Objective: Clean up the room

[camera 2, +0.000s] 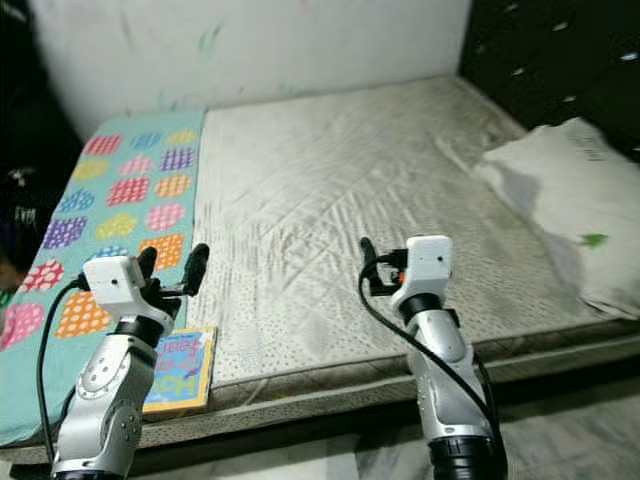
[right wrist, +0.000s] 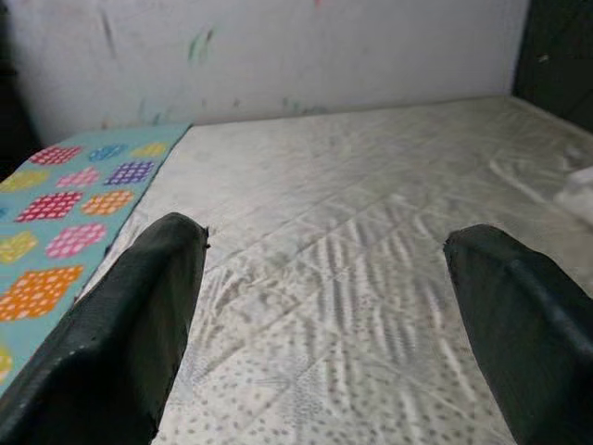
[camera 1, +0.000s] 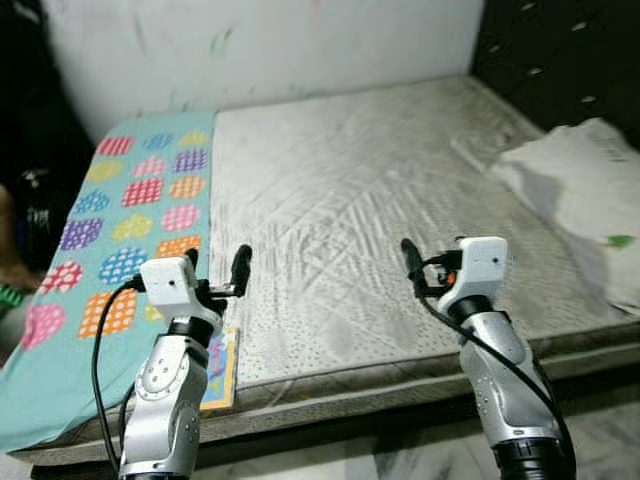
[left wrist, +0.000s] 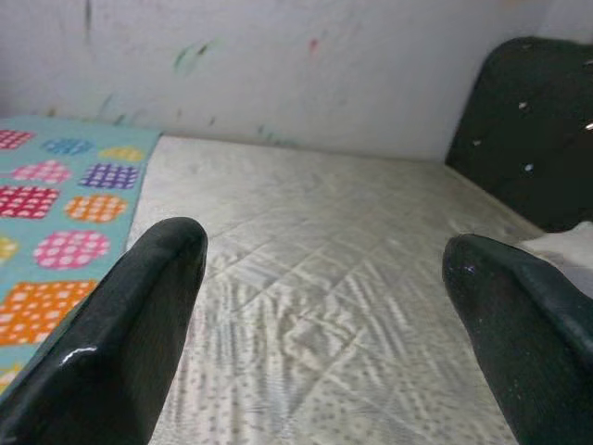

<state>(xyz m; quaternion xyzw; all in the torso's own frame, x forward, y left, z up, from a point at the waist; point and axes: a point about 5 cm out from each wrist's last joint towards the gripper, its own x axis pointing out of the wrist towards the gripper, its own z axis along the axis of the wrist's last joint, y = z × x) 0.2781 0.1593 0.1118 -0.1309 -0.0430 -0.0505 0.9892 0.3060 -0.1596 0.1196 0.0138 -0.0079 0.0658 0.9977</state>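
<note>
A bare white mattress (camera 1: 360, 200) lies before me, with a teal blanket (camera 1: 110, 230) of coloured patches spread over its left strip. A children's book (camera 2: 182, 370) rests flat on the front left edge of the bed, just below my left arm. My left gripper (camera 1: 215, 268) hovers open above that front edge, nothing between its fingers (left wrist: 139, 315). To its right, my right gripper (camera 1: 430, 265) is also open and empty over the mattress, its fingers (right wrist: 139, 315) spread wide.
A white pillow (camera 1: 585, 190) with a small green print (camera 1: 620, 241) on it lies at the right side of the bed. A dark padded headboard (camera 1: 560, 50) rises behind it. A marked white wall (camera 1: 270, 50) bounds the far side. Marbled floor (camera 1: 400, 450) runs below the bed's front edge.
</note>
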